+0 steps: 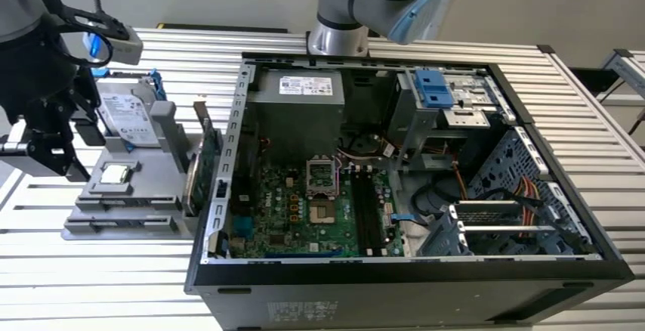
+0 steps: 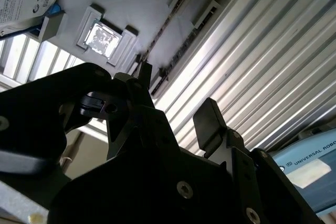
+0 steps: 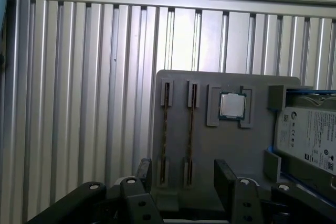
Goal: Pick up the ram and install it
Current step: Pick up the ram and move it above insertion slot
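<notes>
Two ram sticks stand on edge in the narrow slots of a grey holder [image 3: 252, 145]. One ram stick [image 3: 190, 124] is nearer the processor chip [image 3: 231, 105], the other [image 3: 165, 129] lies beside it. My gripper [image 3: 185, 179] hangs above the holder, open, with nothing between its fingers [image 3: 226, 174], and both slots lie in the gap. In the second wrist view the gripper [image 2: 176, 103] is open too, with a ram slot [image 2: 167, 22] beyond it. In the exterior view the gripper [image 1: 48, 157] hovers at the left, over the holder [image 1: 131, 195].
An open computer case [image 1: 403, 165] lies to the exterior view's right of the holder, its motherboard [image 1: 302, 210] showing black memory slots [image 1: 368, 210]. A hard drive [image 1: 129, 116] rests on the holder. A green card [image 1: 207, 172] stands between holder and case. A second arm's base [image 1: 343, 21] is behind.
</notes>
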{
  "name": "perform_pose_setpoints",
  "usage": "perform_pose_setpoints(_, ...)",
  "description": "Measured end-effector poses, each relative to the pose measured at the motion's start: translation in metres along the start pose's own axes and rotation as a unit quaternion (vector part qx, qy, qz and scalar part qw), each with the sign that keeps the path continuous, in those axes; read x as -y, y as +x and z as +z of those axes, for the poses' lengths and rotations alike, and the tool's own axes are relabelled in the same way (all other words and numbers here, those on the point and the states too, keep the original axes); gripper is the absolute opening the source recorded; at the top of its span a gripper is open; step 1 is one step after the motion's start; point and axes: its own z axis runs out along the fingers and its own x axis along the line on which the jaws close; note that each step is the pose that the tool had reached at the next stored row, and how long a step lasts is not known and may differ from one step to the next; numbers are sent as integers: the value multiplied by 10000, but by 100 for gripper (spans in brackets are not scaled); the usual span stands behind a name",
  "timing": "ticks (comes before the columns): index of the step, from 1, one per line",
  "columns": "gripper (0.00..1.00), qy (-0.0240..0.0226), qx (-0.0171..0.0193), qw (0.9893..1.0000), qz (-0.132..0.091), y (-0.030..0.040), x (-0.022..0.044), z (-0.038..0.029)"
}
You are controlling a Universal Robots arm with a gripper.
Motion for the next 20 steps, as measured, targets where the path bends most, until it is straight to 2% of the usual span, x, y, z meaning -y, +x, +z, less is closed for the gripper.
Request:
perform_pose_setpoints(9, 100, 7, -4, 10000, 3, -7, 1, 38)
perform_pose_setpoints(15, 100, 49, -12, 10000, 6, -18, 0, 69)
perform_pose_setpoints(20, 100, 55, -15, 10000, 51, -24, -4, 92)
